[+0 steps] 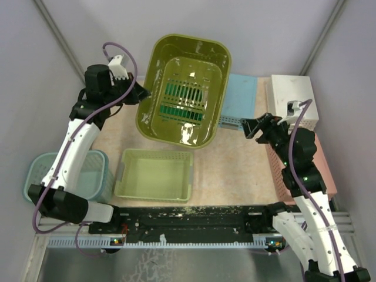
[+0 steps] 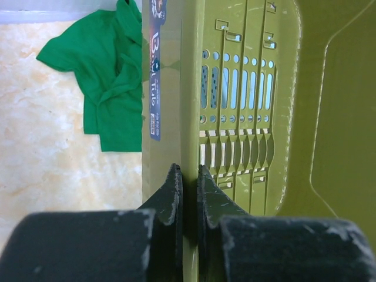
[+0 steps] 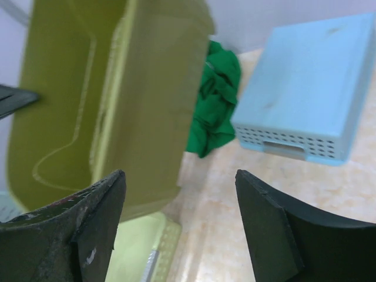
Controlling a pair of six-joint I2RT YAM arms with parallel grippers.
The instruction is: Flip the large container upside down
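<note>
The large container [image 1: 214, 76] hangs tilted over the far middle of the worktop [image 1: 235, 170], mouth facing the overhead view, long axis running far to near. The left pincer [image 1: 141, 93] pinches its left rim. The right pincer [image 1: 251, 126], spread and empty, stands near its right side, apart from it.

Large container [image 1: 157, 108] behind the shallow tray [image 1: 155, 176], perforated box [image 1: 238, 97] on its right

Light: bright, even, diffuse; shadows faint. Glare: white highlights on the glossy floor of the large container [image 1: 187, 136]. Focus: top view sharp; left gripper [image 2: 189, 176] and right gripper [image 3: 179, 177] soft-edged close to their own lenses.
</note>
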